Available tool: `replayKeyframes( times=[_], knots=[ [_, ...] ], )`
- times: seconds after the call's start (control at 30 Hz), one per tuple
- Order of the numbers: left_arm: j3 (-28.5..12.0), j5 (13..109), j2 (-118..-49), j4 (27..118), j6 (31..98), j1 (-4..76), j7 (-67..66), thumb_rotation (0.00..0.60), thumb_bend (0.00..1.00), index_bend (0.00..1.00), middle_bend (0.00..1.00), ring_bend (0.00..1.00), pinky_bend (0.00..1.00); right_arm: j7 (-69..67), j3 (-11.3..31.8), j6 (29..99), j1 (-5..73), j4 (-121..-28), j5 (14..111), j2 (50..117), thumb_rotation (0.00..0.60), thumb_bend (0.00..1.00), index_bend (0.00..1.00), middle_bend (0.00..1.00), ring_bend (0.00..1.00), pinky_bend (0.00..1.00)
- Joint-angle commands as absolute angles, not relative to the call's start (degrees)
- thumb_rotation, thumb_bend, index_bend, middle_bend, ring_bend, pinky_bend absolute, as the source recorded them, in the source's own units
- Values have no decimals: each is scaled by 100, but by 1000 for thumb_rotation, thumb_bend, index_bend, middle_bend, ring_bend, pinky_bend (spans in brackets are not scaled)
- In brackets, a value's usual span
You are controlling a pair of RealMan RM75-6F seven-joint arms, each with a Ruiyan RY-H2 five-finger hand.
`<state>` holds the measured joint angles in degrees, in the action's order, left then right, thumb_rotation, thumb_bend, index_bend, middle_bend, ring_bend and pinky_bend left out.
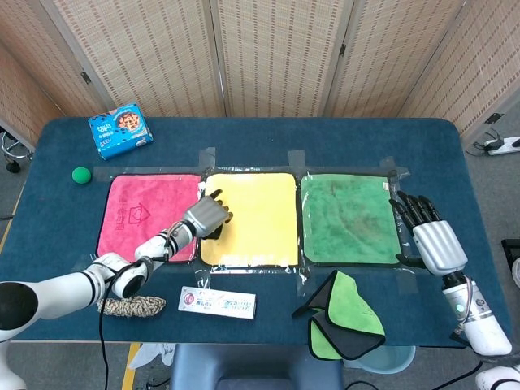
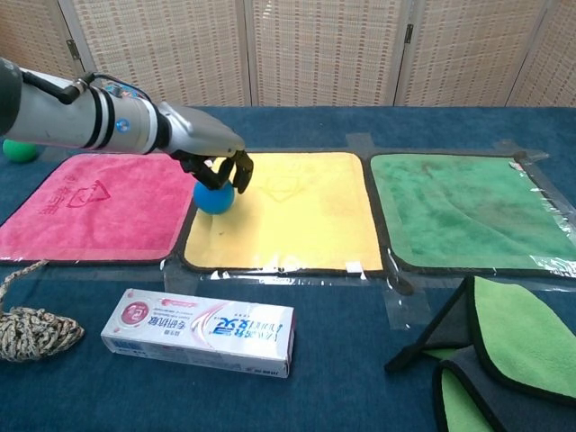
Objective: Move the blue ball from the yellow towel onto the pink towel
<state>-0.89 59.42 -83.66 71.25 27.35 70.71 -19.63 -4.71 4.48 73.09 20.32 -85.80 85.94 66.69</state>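
In the chest view my left hand [image 2: 209,158] grips the blue ball [image 2: 214,197] from above, fingers curled round its top. The ball is over the left edge of the yellow towel [image 2: 297,216], right beside the pink towel [image 2: 90,207]. The head view shows the same left hand [image 1: 207,215] at the seam between the yellow towel [image 1: 260,219] and the pink towel [image 1: 134,219], and it hides the ball. My right hand [image 1: 429,234] lies open, fingers spread, to the right of the green towel [image 1: 349,215].
A toothpaste box [image 2: 198,331] lies in front of the towels, with a rope bundle [image 2: 36,331] to its left. A folded green cloth [image 2: 495,355] lies at the front right. A green ball [image 1: 80,175] and a blue box [image 1: 120,129] are at the back left.
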Motion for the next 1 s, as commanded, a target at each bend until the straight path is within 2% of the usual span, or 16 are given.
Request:
replayKeyframes(
  times=[0.03,0.27,1.0],
  knots=[
    [-66,5946,-8112,7377,2888,6987,-1973,276,1000,361,353,280,35,-481,450,7321,2027,-8588,8609,6678,600,76,0,0,0,0],
    [-242,6161,-7791,7882,3232,6806,-1693,255,1000,348,354,277,57,-490,450,7349,2017,-8600,8653,6688,600,76,0,0,0,0],
    [187,6719,-8276,7745,3311,6655,-2363,244,1000,352,354,252,51,-591,439,7354,1962,-8520,8658,6747,600,76,0,0,0,0]
  ],
)
